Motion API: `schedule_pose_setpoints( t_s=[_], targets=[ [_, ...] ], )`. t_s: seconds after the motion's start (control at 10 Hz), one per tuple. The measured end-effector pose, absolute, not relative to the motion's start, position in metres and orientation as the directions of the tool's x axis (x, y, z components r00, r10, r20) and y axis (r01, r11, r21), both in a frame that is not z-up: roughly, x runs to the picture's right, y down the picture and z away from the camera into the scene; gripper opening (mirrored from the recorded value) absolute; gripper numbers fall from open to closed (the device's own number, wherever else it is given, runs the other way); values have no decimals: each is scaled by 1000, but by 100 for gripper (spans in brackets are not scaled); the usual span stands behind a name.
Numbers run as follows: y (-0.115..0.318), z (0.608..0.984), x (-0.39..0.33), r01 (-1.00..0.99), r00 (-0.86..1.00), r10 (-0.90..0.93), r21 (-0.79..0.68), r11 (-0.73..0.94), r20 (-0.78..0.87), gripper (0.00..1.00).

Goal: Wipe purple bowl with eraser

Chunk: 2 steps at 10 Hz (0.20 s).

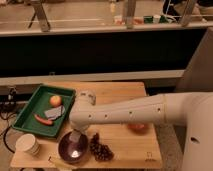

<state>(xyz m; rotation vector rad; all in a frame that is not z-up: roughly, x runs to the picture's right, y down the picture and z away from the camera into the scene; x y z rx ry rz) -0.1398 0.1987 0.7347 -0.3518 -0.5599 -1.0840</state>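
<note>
Purple bowl (73, 148) on wooden table (125, 95), pincer (76, 136) seemingly above

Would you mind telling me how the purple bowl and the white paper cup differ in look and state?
The purple bowl is dark, glossy, wide and shallow; the paper cup is white, matte, narrower and taller. The end effector hovers above the bowl, whereas the cup stands untouched to its left. Both sit upright near the front edge of the wooden table.
</note>
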Motion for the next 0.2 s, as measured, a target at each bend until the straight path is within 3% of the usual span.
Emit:
schedule_pose_setpoints(
  t_s=[0.2],
  targets=[
    [195, 733, -136, 887, 361, -698, 5, 463, 619, 1]
  ],
)
